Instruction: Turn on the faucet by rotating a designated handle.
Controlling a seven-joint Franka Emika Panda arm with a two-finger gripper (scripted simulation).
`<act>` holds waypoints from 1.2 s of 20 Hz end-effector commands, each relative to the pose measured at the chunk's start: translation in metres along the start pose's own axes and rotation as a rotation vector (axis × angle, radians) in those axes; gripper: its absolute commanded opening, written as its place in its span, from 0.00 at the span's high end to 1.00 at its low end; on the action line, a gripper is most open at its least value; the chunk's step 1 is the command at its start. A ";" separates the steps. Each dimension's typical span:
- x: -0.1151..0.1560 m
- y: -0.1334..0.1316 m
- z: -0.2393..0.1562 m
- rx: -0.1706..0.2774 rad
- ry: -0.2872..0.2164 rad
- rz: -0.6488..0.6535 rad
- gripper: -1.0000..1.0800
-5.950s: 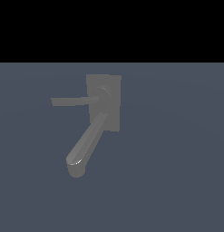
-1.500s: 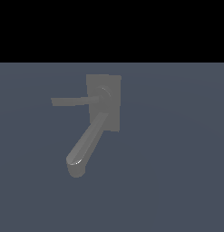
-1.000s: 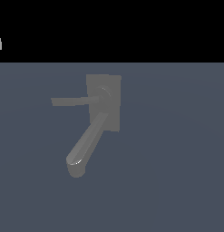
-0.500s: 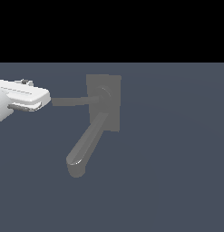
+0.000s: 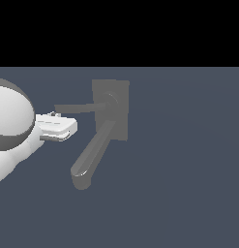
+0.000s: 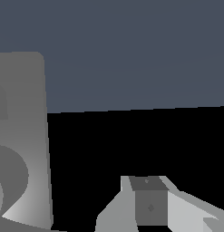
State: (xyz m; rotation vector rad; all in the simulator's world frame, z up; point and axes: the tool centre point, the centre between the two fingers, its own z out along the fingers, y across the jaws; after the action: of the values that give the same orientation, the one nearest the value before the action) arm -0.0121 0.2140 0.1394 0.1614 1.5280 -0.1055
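The grey faucet stands on the dark floor, its rectangular base plate in the middle of the exterior view. Its thick round spout slants down towards the exterior view's left and ends in a downturned tip. The thin handle juts from the round hub towards the exterior view's left. My gripper comes in from the exterior view's left, just below the handle's free end and apart from the spout. Its fingers are not clear there. The wrist view shows the base plate, the hub and one finger.
My white arm fills the exterior view's left edge. The dark grey floor runs all around the faucet, with black background beyond it.
My arm has come in from the exterior view's left and moved towards the faucet and lower, from level with the handle's tip to just below it. The faucet has not moved.
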 end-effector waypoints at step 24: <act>0.010 -0.037 0.009 0.061 0.033 -0.020 1.00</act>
State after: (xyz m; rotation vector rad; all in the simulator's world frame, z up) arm -0.0088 0.1758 0.1241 0.1966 1.5610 -0.1674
